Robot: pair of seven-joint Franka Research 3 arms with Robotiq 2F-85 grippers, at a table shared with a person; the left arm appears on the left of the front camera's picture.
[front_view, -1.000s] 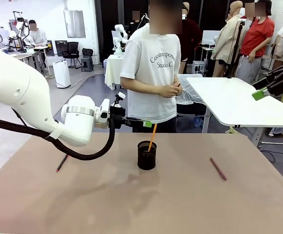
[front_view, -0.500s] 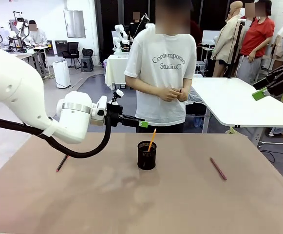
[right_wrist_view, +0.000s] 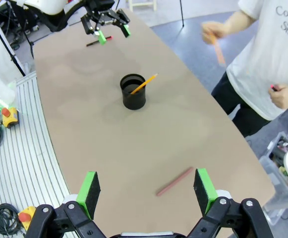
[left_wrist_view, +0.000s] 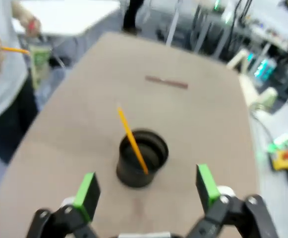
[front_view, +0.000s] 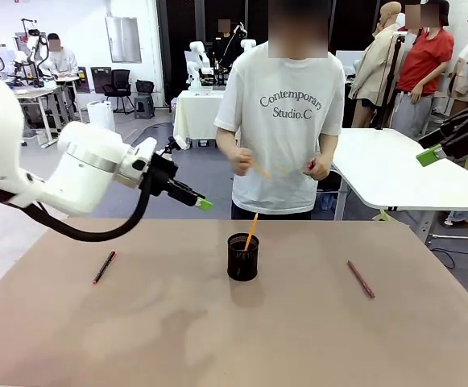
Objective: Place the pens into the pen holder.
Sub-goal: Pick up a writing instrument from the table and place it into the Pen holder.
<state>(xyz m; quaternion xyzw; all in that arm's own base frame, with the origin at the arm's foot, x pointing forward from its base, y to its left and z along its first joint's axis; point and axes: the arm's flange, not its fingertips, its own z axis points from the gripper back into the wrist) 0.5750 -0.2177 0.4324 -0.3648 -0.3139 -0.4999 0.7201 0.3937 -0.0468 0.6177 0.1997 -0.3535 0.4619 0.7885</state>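
Progress: 1 of 3 pens placed. Yellow-orange pen (front_view: 251, 231) stands tilted inside pen holder (front_view: 242, 260), mid-table (front_view: 217, 339). Dark pen (front_view: 104, 267) lies flat well left of holder; reddish-pink pen (front_view: 360, 278) flat well right. Left gripper (left_wrist_view: 147, 187), right gripper (right_wrist_view: 147, 191): jaws spread wide, empty. 2 pens remaining.

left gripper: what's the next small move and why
Probably keep drawing the left gripper back left and slightly up. Its jaws stand open and empty above the table, the yellow pen already leans in the holder, and the dark pen lies flat on that arm's side.
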